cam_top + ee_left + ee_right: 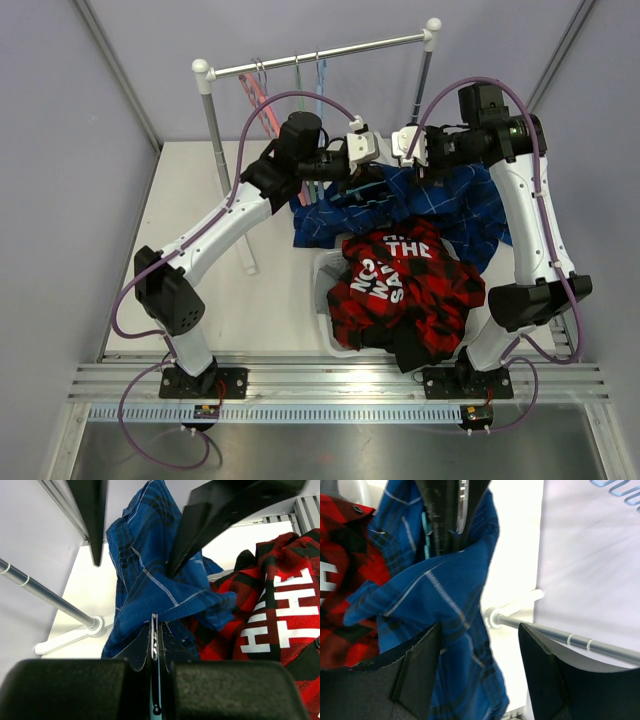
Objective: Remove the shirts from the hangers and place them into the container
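Nearest to us in the left wrist view, the left claw [154, 652] is closed tight on the teal hanger [156, 690], and the blue plaid shirt [145, 570] hangs around it. Opposite, the right claw [480, 635] stands open, its fingers apart on both sides of a hanging fold of this shirt. The rest of the shirt lies on the table [200, 200] behind the white basket [322, 290]. In the basket the red-and-black plaid shirt [405, 285] is piled on a dark shirt [420, 350], which hangs over the near rim. Behind the claws stands the rail [320, 55], carrying pink [255, 95], green [297, 85] and blue hangers [320, 80]; its post is just beside the left arm.
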